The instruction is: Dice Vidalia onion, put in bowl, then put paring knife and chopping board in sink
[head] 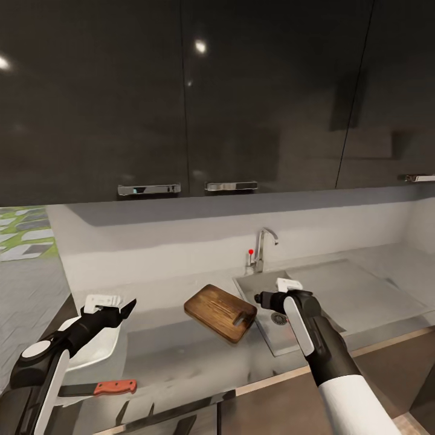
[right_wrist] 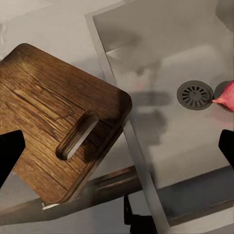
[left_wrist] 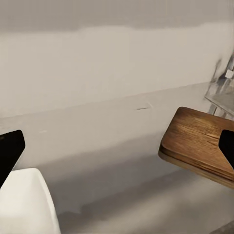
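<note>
onion [right_wrist: 225, 97] cropped beside drain [right_wrist: 195, 94]

head: high, facing forward and down at the wall, chopping board [head: 220, 312] mid-frame, sink [head: 338, 296] beside it | left wrist: low over the tabletop [left_wrist: 122, 146], level, close, board [left_wrist: 202, 141] ahead toward the sink | right wrist: steeply down, close over board [right_wrist: 58, 126] and sink [right_wrist: 170, 97] edge | shared: board in all three

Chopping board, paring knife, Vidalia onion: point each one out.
chopping board [head: 212, 309], head view, bare wood mid-board.
paring knife [head: 115, 386], head view, reddish handle.
Vidalia onion [right_wrist: 225, 97], right wrist view, pink skin beside the drain.
</note>
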Robot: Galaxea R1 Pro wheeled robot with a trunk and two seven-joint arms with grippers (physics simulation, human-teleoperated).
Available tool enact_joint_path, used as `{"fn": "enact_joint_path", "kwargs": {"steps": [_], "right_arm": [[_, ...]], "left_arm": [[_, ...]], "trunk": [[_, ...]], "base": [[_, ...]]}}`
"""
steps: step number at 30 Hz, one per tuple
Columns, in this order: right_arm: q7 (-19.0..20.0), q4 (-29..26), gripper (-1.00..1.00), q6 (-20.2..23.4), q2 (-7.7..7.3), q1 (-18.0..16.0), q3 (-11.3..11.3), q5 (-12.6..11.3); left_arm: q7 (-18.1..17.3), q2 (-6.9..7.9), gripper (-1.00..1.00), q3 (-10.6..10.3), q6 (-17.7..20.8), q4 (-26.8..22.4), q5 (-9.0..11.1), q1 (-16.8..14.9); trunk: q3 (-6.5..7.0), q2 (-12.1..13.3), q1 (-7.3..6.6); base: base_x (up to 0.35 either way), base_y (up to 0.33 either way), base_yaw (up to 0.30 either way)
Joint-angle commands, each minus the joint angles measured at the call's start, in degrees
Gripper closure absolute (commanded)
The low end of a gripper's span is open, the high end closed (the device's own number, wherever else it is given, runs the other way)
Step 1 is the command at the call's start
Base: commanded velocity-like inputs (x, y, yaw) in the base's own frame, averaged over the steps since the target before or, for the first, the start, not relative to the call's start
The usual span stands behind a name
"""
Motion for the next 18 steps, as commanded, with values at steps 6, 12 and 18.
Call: {"fn": "enact_joint_path", "kwargs": {"steps": [6,12,18], "right_arm": [[-0.58,-0.15,-1.00,0.03,0.00,-0.03,0.03,-2.91],[-0.58,-0.39,-1.00,0.01,0.00,-0.03,0.03,-3.99],[-0.58,-0.40,-1.00,0.01,0.00,-0.03,-0.03,-4.03]], "left_arm": [[-0.49,-0.01,-1.00,0.07,0.41,-0.05,0.09,-0.03],[-0.64,-0.01,-1.00,0.07,0.41,-0.05,0.09,-0.03],[-0.64,-0.01,-1.00,0.07,0.41,-0.05,0.09,-0.03]], "trunk": [[-0.03,-0.05,0.02],[-0.03,-0.05,0.02],[-0.03,-0.05,0.02]], "base": [[0.000,0.025,0.000],[0.000,0.186,0.000],[0.000,0.022,0.000]]}}
